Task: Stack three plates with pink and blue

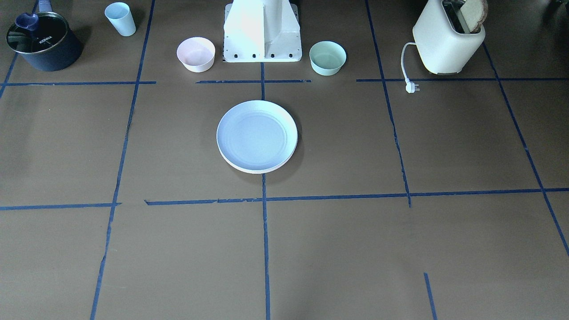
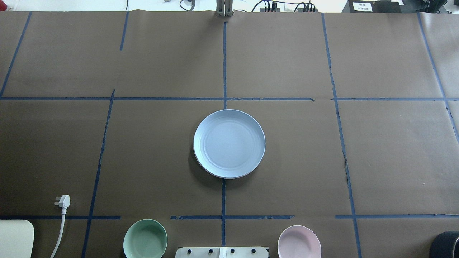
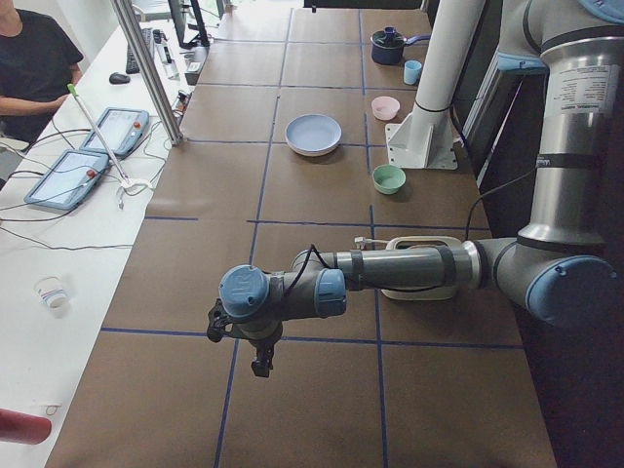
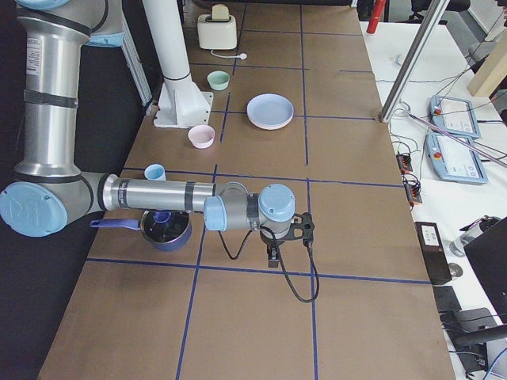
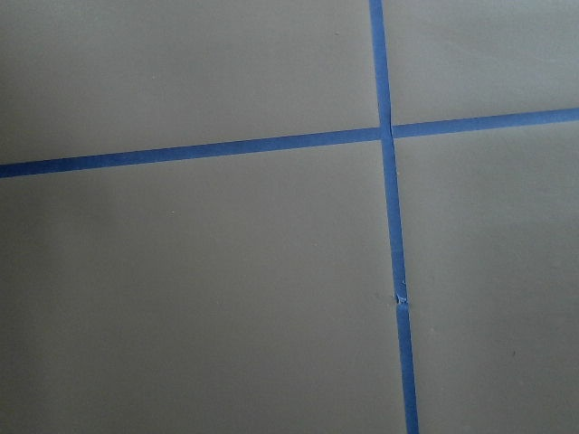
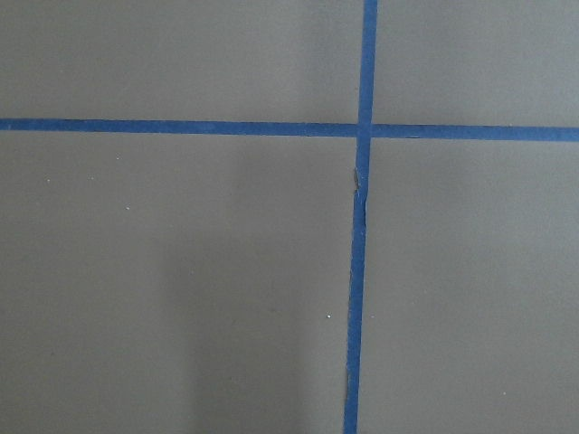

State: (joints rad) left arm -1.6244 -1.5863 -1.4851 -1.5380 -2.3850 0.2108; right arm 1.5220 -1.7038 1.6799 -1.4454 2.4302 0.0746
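Note:
A stack of plates sits at the middle of the table, with the light blue plate (image 1: 257, 135) on top; it also shows in the overhead view (image 2: 229, 143). A pale cream rim (image 1: 262, 170) peeks out under it. The pink plate is hidden. My left gripper (image 3: 258, 363) hangs over bare table far from the stack, seen only in the left side view. My right gripper (image 4: 272, 255) hangs over bare table at the other end, seen in the right side view and barely at the top edge of the left one. Both are open. Both wrist views show only brown paper and blue tape.
By the robot base (image 1: 262, 33) stand a small pink bowl (image 1: 196, 54) and a mint-green bowl (image 1: 327, 58). A toaster (image 1: 449, 38) with its plug (image 1: 412, 86), a light blue cup (image 1: 120, 18) and a dark lidded pot (image 1: 43, 41) stand along that edge. A person (image 3: 34, 58) sits beside the table.

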